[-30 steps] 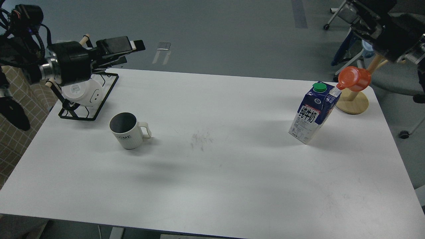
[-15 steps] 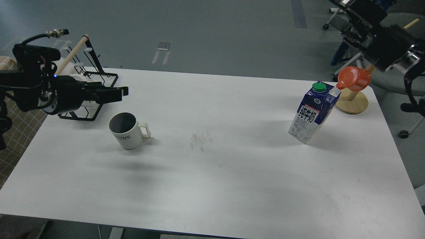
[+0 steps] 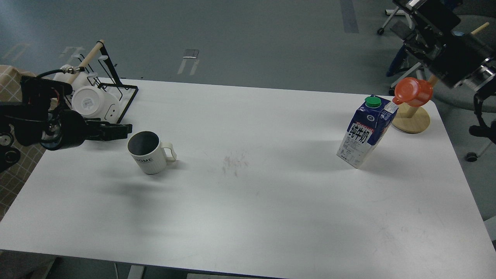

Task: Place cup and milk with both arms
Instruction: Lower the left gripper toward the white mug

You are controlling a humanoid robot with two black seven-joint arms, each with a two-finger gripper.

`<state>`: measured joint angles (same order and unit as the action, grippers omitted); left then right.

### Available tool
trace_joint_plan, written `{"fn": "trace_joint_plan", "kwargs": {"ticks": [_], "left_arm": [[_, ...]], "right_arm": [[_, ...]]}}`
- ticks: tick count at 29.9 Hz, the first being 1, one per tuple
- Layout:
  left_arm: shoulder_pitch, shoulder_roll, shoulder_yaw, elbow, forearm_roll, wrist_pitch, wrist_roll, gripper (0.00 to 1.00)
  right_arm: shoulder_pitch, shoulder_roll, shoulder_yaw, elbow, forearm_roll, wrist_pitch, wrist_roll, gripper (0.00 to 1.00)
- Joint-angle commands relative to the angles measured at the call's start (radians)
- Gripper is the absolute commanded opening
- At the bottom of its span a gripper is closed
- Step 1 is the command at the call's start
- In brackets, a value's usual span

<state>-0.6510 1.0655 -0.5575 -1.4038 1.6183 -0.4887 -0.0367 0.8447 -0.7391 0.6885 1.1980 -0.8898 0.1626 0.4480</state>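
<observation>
Left gripper (image 3: 123,131) beside the cup (image 3: 148,152), milk carton (image 3: 367,132) far on the right.

The cup stands upright on the table (image 3: 248,217), just right of the left gripper, handle pointing away from it. Whether this gripper is open cannot be told. The carton stands nearer the right arm, whose gripper (image 3: 407,6) is open.

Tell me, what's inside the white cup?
The white cup stands upright and open; its dark inside looks empty. The near wall hides part of the bottom, so something small there can't be ruled out.
</observation>
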Motion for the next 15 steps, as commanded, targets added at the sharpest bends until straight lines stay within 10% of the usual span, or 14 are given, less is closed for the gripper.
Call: {"fn": "trace_joint_plan", "kwargs": {"ticks": [1,15], "left_arm": [[0.002,-0.051,0.001,0.02,0.002,0.0,0.003,0.98],[0.01,-0.142,0.002,0.086,0.003,0.0,0.005,0.98]], "right_arm": [[-0.004,0.001,0.003,0.0,0.0,0.0,0.0,1.0],[-0.007,-0.005,0.012,0.003,0.0,-0.002,0.0,1.0]]}}
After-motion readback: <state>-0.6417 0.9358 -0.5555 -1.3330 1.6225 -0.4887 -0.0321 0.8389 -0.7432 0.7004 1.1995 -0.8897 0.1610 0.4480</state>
